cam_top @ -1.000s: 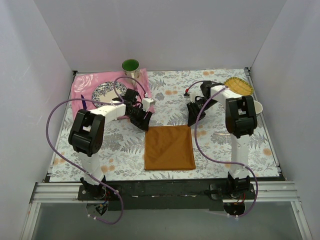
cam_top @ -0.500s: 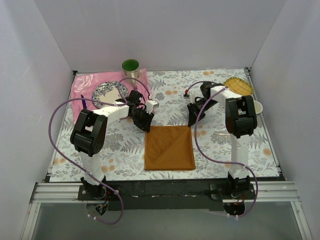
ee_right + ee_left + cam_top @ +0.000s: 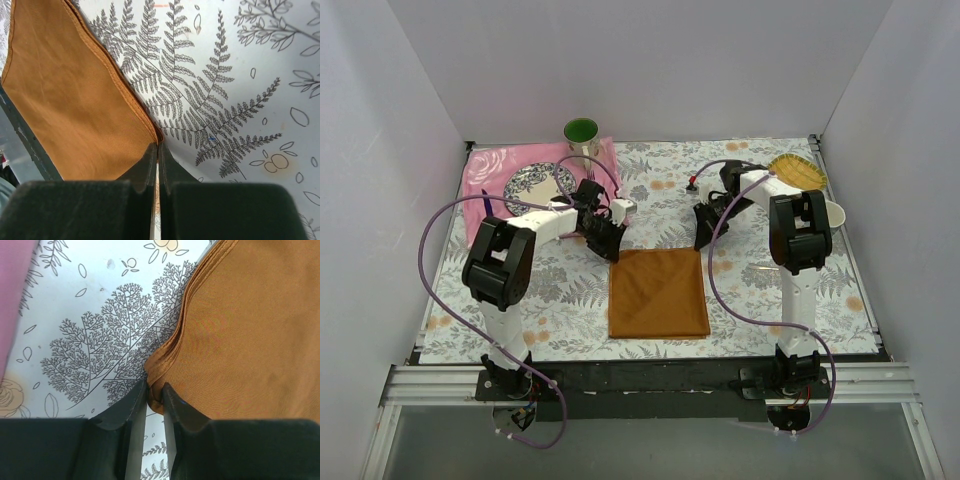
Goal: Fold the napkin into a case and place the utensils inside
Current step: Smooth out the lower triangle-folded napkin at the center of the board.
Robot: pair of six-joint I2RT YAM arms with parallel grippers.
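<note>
The rust-orange napkin (image 3: 658,293) lies as a folded square on the patterned table cover, in front of both arms. My left gripper (image 3: 613,250) sits at its far-left corner; in the left wrist view the left gripper (image 3: 155,390) is shut on a bunched fold of the napkin (image 3: 240,330). My right gripper (image 3: 703,243) is at the far-right corner. In the right wrist view the right gripper (image 3: 159,146) is shut, with the napkin's (image 3: 65,100) corner pinched thinly between its jaws. I can pick out a thin silver utensil to the right of the napkin in the top view.
A pink cloth (image 3: 492,170) with a patterned plate (image 3: 530,183) lies at the back left, a green cup (image 3: 581,131) behind it. A yellow dish (image 3: 797,171) and a white cup (image 3: 835,213) stand at the back right. White walls enclose the table.
Both grippers have closed on the napkin's far corners. The left gripper shifted slightly right and forward onto its corner; the right arm has barely moved.
</note>
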